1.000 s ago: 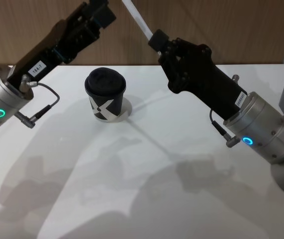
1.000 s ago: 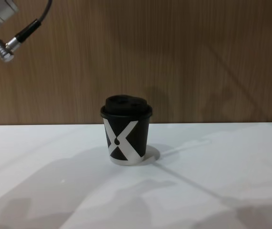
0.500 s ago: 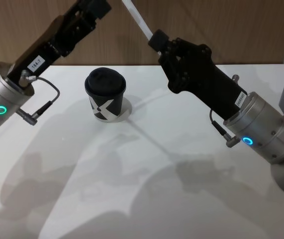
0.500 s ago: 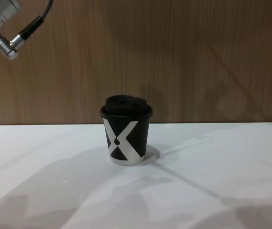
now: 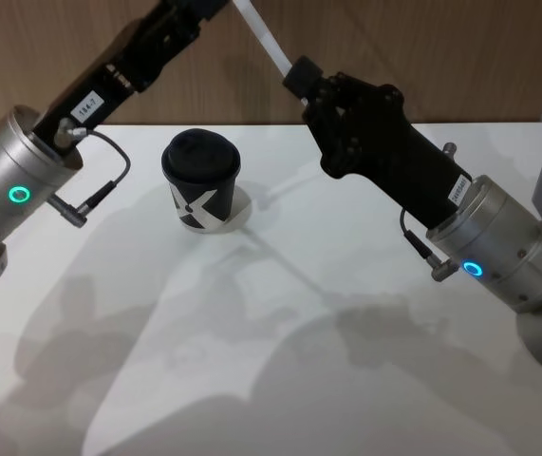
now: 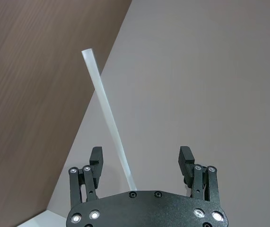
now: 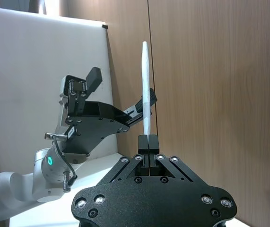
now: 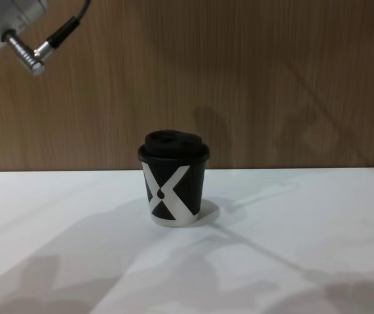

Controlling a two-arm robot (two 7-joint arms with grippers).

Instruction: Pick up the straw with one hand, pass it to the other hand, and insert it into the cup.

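My right gripper (image 5: 299,74) is shut on the lower end of the thin white straw (image 5: 263,36) and holds it high above the table, slanting up past the top edge of the head view. In the right wrist view the straw (image 7: 145,85) rises straight out of the shut gripper (image 7: 148,138). My left gripper (image 6: 141,158) is open near the straw (image 6: 107,118), which runs beyond its fingers without touching, closer to one finger (image 6: 96,157). The black cup (image 5: 201,180) with a white X and a domed lid stands upright on the table, below and between the two arms.
The white table (image 5: 280,361) stretches around the cup (image 8: 173,186) with free room on all sides. A brown wooden wall (image 8: 272,78) stands behind it. My left arm's silver wrist (image 5: 9,195) with its cable hangs over the table's left side.
My left arm has risen and reached right, bringing its open gripper closer to the straw. The right arm, the straw and the cup have stayed still.
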